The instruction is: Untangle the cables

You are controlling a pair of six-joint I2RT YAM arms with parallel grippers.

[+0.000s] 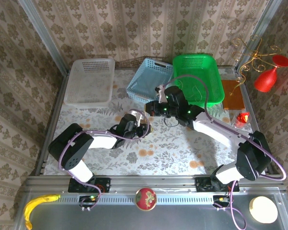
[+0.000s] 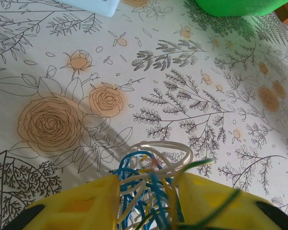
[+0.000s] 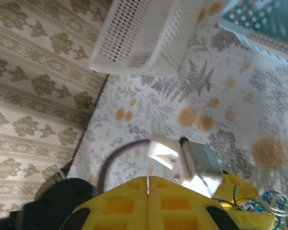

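Your left gripper (image 2: 151,208) is clamped on the cables (image 2: 151,175). In the left wrist view, at bottom centre, the blue, whitish and pale yellow strands are bunched in the gap between its two yellow fingers (image 2: 81,206). A few whitish loops spill out just above the fingertips, over the floral tablecloth (image 2: 182,72). One thin green strand crosses the right-hand finger toward the upper right.

Your right gripper (image 3: 148,191) has its yellow fingers pressed flat together along a narrow seam, at bottom centre of the right wrist view. From there, the knot sits off to the lower right, at the frame's edge, apart from those fingertips. It lies just beside the other gripper's yellow finger.

In the top view, both grippers are close together near the middle of the table. The left gripper (image 1: 145,125) lies just below and left of the right gripper (image 1: 152,108), below the blue basket (image 1: 149,79).
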